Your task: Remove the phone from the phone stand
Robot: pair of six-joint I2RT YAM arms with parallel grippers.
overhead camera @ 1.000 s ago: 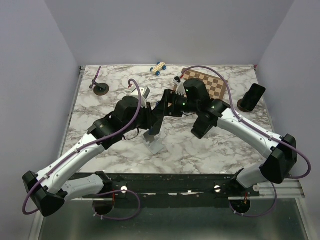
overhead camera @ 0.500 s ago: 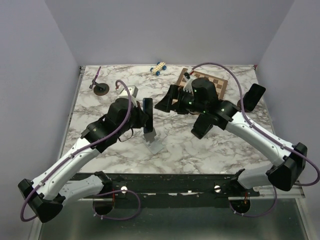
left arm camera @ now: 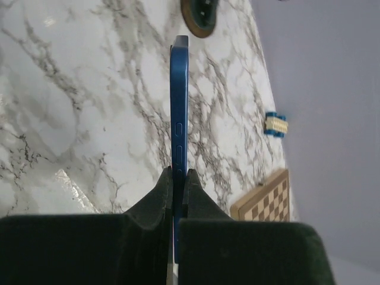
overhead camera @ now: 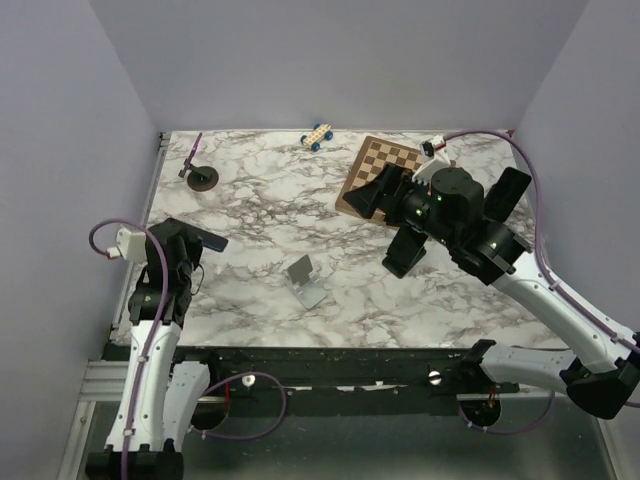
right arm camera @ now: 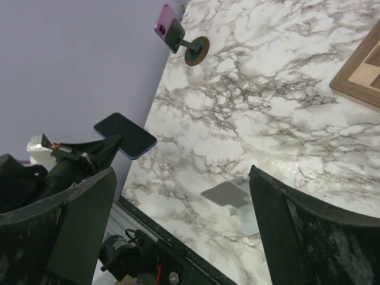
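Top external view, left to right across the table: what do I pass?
The blue phone in the left tool → empty grey phone stand → chessboard → black phone at the right edge.

Chessboard point(overhead camera: 385, 160) and toy car point(overhead camera: 318, 136) sit on marble table point(overhead camera: 260, 200).

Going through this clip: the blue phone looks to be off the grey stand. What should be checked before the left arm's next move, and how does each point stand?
1. Phone clamped by left gripper: ok, jaws shut on the middle of it.
2. Phone free of the stand: ok, the stand sits empty mid-table and the phone is held apart, to its left.
3. Right gripper out of the way: ok, open, holding nothing, back near the chessboard.
4. Grip depth: ok, the pads hold the phone about mid-length by its long side and both ends stick out.
5. Height above the table: cannot tell.
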